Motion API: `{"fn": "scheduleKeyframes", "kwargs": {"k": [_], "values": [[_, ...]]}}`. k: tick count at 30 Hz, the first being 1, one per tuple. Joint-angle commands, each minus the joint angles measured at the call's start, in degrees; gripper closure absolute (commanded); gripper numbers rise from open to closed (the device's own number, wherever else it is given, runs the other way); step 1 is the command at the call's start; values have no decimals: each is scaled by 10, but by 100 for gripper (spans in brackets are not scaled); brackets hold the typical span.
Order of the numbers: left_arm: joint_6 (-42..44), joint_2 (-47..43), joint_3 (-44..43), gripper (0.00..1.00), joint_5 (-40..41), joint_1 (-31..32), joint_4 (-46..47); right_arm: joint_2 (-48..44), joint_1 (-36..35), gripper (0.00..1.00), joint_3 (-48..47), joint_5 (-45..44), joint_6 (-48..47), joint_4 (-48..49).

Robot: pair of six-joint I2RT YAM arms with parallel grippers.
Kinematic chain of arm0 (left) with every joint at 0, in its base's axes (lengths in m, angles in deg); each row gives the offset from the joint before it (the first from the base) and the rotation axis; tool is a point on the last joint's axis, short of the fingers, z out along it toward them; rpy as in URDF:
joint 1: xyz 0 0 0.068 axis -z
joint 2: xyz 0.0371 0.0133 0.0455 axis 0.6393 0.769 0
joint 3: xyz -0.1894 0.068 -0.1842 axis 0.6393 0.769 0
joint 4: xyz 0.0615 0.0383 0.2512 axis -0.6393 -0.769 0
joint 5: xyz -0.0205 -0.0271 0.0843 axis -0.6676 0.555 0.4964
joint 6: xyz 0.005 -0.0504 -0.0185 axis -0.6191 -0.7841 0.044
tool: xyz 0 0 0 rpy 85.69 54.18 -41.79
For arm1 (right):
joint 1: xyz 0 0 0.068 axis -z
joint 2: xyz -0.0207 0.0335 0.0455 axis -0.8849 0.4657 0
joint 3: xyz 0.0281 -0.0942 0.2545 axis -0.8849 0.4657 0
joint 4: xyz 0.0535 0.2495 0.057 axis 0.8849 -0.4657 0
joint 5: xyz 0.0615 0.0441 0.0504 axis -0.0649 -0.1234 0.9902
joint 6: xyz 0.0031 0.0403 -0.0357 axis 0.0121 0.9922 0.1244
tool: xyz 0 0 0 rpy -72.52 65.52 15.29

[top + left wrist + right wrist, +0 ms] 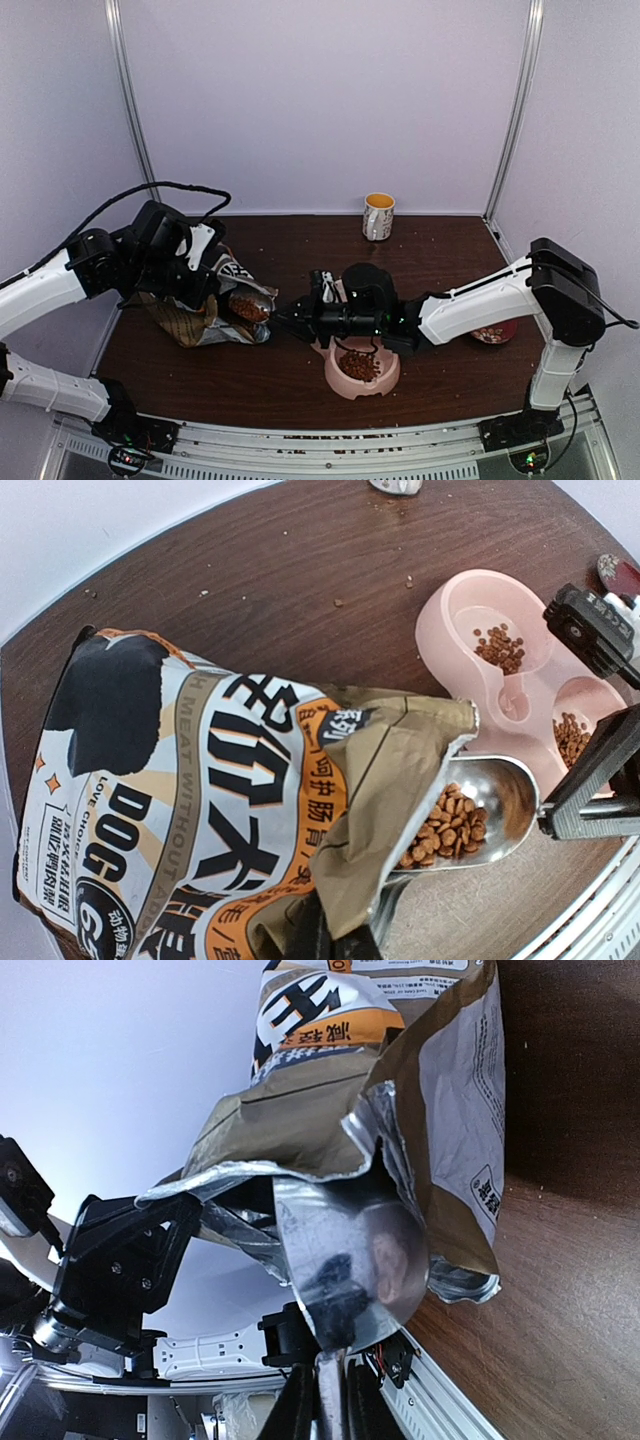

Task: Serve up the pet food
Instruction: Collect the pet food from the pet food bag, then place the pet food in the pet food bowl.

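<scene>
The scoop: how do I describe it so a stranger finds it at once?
On the brown table, look at the printed food bag on the left. At its open mouth sits the scoop, held by the right tool; it alone is shiny metal, filled with kibble.

Soft, even light falls from above and tints the white walls lilac. The dark tabletop [250,385] has a dull sheen and only faint shadows. In the left wrist view the scoop [500,790] shines silver-grey, while the pet food [445,825] is sharp. In the right wrist view the bag [300,1130] foil glints, the scoop's underside smears reflections, and the edges bow.
</scene>
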Motion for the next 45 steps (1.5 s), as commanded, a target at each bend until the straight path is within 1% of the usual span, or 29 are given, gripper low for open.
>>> {"fn": "scheduleKeyframes", "kwargs": {"k": [1, 17, 45], "values": [[-6, -24, -6, 100, 31, -2, 37, -31, 3, 100, 19, 8, 9, 29], [-5, -23, -8, 100, 44, -2, 35, -67, -2, 100, 78, 21, 14, 51], [-4, -17, -12, 100, 53, -7, 32, -119, -7, 100, 132, 42, 8, 48]]}}
